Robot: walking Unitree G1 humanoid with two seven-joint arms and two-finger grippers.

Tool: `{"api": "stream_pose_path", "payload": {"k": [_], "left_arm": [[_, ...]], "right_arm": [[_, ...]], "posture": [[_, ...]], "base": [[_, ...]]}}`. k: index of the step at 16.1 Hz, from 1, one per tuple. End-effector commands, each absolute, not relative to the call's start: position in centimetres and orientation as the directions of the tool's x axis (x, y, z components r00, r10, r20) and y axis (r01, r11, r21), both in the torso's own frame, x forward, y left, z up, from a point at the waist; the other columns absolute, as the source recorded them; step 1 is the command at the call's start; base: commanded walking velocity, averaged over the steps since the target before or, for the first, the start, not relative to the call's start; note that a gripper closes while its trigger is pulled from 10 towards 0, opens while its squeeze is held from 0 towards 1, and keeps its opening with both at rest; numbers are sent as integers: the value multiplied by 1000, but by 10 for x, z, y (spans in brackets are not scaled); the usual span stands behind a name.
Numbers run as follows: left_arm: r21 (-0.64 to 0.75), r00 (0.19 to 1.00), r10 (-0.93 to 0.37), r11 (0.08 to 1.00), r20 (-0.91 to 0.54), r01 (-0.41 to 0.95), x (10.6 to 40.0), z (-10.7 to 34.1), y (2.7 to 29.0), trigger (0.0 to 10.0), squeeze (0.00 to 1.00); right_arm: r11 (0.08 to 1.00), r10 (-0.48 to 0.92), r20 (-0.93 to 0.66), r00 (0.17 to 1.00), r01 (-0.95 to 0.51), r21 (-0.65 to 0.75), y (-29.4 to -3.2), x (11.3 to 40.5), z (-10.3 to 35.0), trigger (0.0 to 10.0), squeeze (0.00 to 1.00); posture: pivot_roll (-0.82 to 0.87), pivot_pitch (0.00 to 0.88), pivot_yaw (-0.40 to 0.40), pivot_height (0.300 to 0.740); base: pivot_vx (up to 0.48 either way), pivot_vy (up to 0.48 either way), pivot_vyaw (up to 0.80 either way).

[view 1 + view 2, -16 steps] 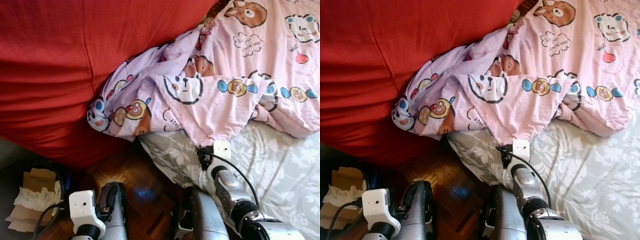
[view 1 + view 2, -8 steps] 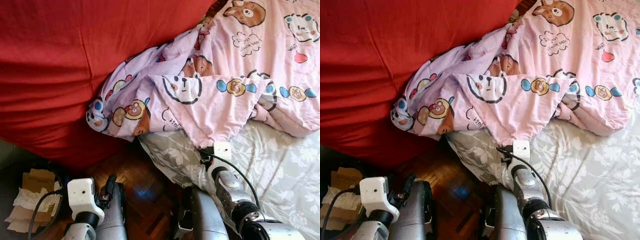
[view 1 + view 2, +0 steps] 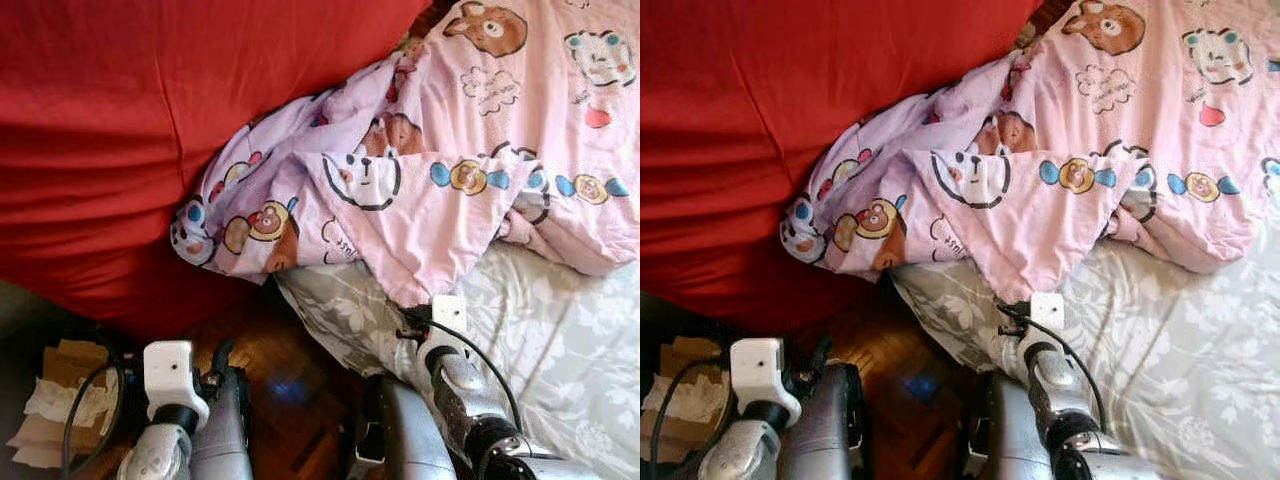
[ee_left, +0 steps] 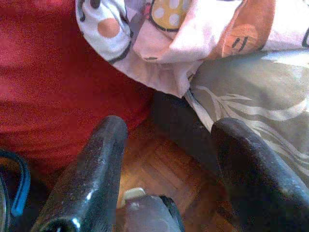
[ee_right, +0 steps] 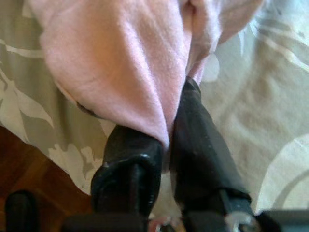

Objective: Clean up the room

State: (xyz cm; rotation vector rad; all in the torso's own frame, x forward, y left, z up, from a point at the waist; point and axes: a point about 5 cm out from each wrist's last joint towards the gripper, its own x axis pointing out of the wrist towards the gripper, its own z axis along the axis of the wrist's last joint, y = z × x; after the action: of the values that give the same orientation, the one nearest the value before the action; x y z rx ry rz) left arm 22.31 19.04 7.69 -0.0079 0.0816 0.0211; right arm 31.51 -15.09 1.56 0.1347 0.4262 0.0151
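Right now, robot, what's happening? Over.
Right gripper shut on pink cartoon blanket corner. Left gripper open, idle above wood floor. Nothing in the way.

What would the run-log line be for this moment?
right gripper: shut on corner of pink cartoon-print blanket | left gripper: open, idle above wooden floor | blanket lies bunched on grey floral bedsheet

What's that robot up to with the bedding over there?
It is tidying a bed. Its right gripper is shut on a corner of the pink cartoon blanket, which lies crumpled across the grey floral sheet and against a red cover. The left gripper hangs open and empty above the wooden floor beside the bed. A bin of cardboard and paper stands by the robot's left side.
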Motion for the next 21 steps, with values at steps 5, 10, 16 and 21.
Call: {"api": "stream_pose_path", "payload": {"k": [5,10,16,21], "left_arm": [[61,996,1,998,-85,4,246,69,201,10000,0],[58,987,-1,998,-159,10,267,43,206,10000,0],[-11,937,25,999,-349,-31,247,-7,205,10000,0],[-18,887,50,998,-459,-66,240,-28,210,10000,0]], "right_arm": [[980,32,-444,896,59,190,-157,288,-9,0,0],[969,-21,-464,886,132,209,-174,275,-18,0,0],[957,-66,-577,814,215,193,-181,242,-45,10000,0],[969,-38,-654,755,189,161,-172,226,-59,10000,0]], "posture": [[159,133,-94,624],[132,10,-65,624],[128,0,-61,644],[113,0,-51,694]], "base": [[0,0,0],[0,0,0],[0,0,0],[0,0,0]]}}
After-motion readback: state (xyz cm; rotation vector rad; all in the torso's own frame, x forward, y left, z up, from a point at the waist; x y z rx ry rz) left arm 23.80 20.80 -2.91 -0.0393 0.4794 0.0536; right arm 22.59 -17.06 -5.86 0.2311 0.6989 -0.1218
